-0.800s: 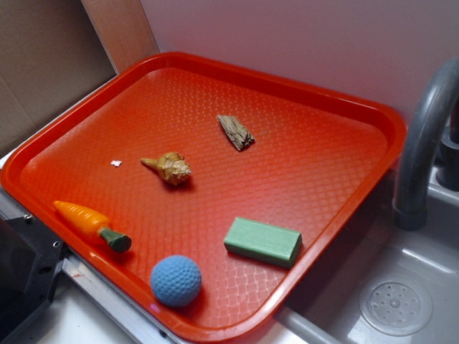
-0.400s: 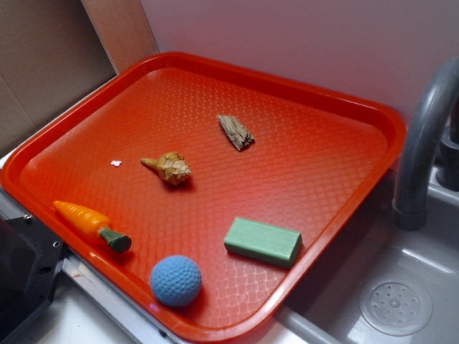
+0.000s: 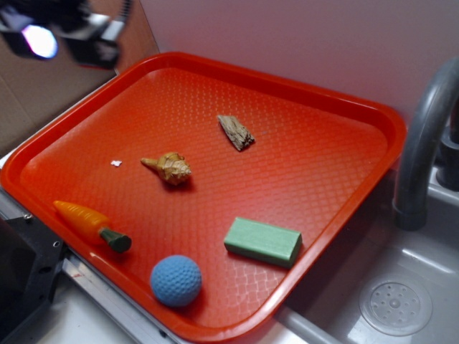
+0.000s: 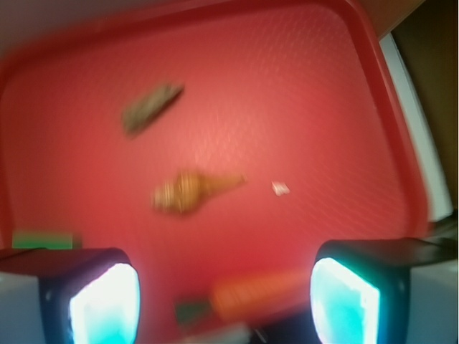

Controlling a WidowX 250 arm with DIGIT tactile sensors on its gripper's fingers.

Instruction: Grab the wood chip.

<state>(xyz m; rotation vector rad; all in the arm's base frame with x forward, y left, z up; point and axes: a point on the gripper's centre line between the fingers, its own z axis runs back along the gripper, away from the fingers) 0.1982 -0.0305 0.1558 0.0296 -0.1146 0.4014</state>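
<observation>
You have the wood chip (image 3: 236,132) lying flat in the far half of the red tray (image 3: 344,154), bare textured tray on all sides of it; the seashell (image 3: 168,168) sits nearer the tray's middle, well apart from it; a white fleck (image 3: 115,163) lies toward the left rim. Along the near rim: toy carrot (image 3: 92,224), blue ball (image 3: 176,281), green block (image 3: 262,241). The gripper (image 4: 222,294) is blurred and cut off at the exterior view's top left corner, above the tray's far left edge; in the wrist view its fingers (image 4: 104,304) stand wide apart, holding nothing, and that whole view is smeared. A grey faucet (image 3: 423,143) and sink (image 3: 394,304) adjoin the right rim; pale wall behind.
</observation>
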